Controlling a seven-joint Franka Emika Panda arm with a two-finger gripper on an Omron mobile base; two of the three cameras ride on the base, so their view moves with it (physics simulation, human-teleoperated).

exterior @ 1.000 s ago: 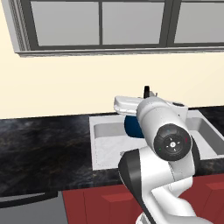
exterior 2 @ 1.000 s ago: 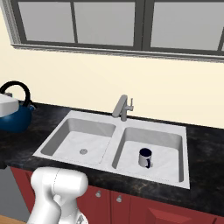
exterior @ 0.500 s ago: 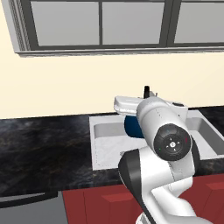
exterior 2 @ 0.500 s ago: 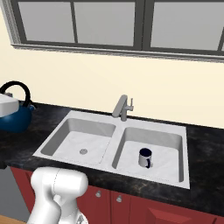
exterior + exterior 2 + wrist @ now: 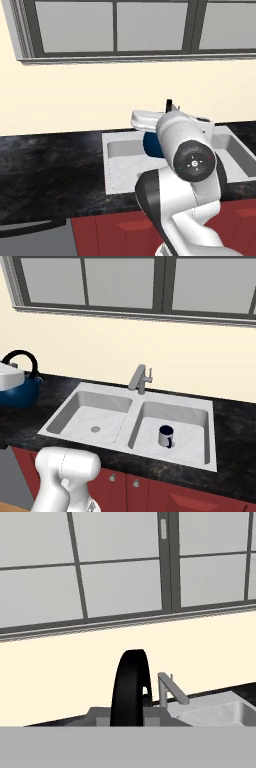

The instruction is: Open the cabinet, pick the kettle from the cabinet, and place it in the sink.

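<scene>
My gripper (image 5: 8, 378) is shut on the black arched handle of the dark blue kettle (image 5: 18, 394). In the right base view the kettle hangs at the far left edge, over the black counter just left of the sink (image 5: 144, 399). The left base view shows the kettle's blue body (image 5: 152, 145) behind my arm, in front of the sink's (image 5: 118, 161) left basin, with the gripper (image 5: 146, 120) on top of it. The hand view looks along the handle (image 5: 131, 686), which stands upright in the middle, towards the sink's corner (image 5: 226, 713). The cabinet is out of view.
A grey faucet (image 5: 139, 379) stands behind the divider between the two basins. A white mug with a dark blue inside sits in the right basin. Black counter (image 5: 235, 421) runs on both sides, red low cabinets (image 5: 150, 491) below, a window (image 5: 120, 281) above.
</scene>
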